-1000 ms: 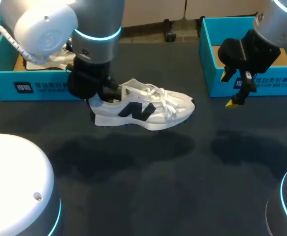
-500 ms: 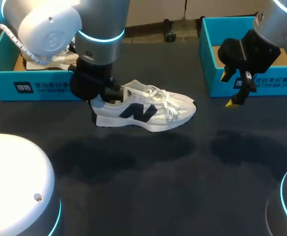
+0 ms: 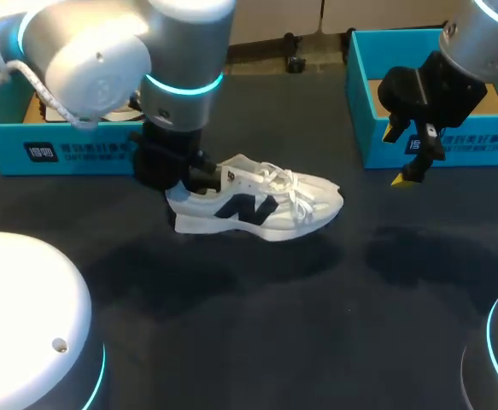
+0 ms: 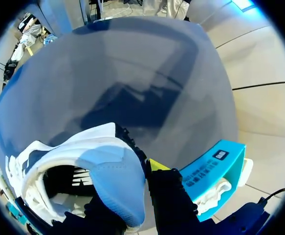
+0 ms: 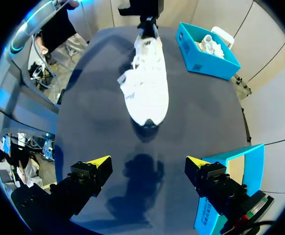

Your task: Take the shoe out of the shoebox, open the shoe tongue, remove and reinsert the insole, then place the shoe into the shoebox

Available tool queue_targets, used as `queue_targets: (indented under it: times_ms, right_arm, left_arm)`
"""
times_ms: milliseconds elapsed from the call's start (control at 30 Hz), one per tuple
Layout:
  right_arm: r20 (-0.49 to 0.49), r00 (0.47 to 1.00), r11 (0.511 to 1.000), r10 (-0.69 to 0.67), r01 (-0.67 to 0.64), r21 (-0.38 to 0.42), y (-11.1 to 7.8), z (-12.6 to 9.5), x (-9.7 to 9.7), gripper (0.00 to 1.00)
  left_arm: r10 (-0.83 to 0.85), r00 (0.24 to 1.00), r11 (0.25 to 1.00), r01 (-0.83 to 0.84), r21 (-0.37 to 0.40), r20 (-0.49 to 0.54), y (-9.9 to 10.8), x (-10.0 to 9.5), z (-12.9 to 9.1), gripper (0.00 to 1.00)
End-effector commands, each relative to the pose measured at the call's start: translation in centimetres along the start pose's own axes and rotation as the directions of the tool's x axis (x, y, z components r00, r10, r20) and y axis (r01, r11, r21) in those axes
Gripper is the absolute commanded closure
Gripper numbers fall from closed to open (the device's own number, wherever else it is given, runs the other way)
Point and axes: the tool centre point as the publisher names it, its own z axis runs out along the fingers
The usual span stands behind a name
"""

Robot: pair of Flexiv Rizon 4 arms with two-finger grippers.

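Left fingers [image 4: 157, 165] clamped on shoe [image 3: 270, 203] heel; right fingers [image 5: 99, 162] spread wide, hovering

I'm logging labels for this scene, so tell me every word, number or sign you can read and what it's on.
On the left shoebox, front wall: white print, too blurred to read.
On the right shoebox, front wall: white print, too small to read.
On the shoe, side: a dark logo mark, no readable word.
No other text shows.

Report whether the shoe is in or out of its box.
Out. The shoe is over the table between the left shoebox and right shoebox, heel clamped in the left gripper.
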Motion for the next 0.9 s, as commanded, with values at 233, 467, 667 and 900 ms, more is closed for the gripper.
queue_targets:
  times_ms: [233, 467, 667, 900]
  right_arm:
    - [-0.001, 1.0, 1.0, 0.0, 0.0, 0.003, 0.0, 0.1, -0.1, 0.0]
    - [-0.001, 1.0, 1.0, 0.0, 0.0, 0.003, 0.0, 0.1, -0.1, 0.0]
    - [-0.001, 1.0, 1.0, 0.0, 0.0, 0.003, 0.0, 0.1, -0.1, 0.0]
    - [-0.001, 1.0, 1.0, 0.0, 0.0, 0.003, 0.0, 0.1, -0.1, 0.0]
  left_arm:
    - [0.009, 1.0, 1.0, -0.009, 0.016, -0.004, 1.3, -2.2, 5.1, 1.0]
    - [-0.009, 1.0, 1.0, 0.009, 0.001, 0.023, 1.6, -3.8, 7.8, 1.0]
    - [-0.019, 1.0, 1.0, 0.019, 0.023, -0.002, 2.1, -4.6, 9.4, 1.0]
    - [-0.01, 1.0, 0.999, 0.011, 0.047, -0.013, 2.0, -4.9, 10.4, 1.0]
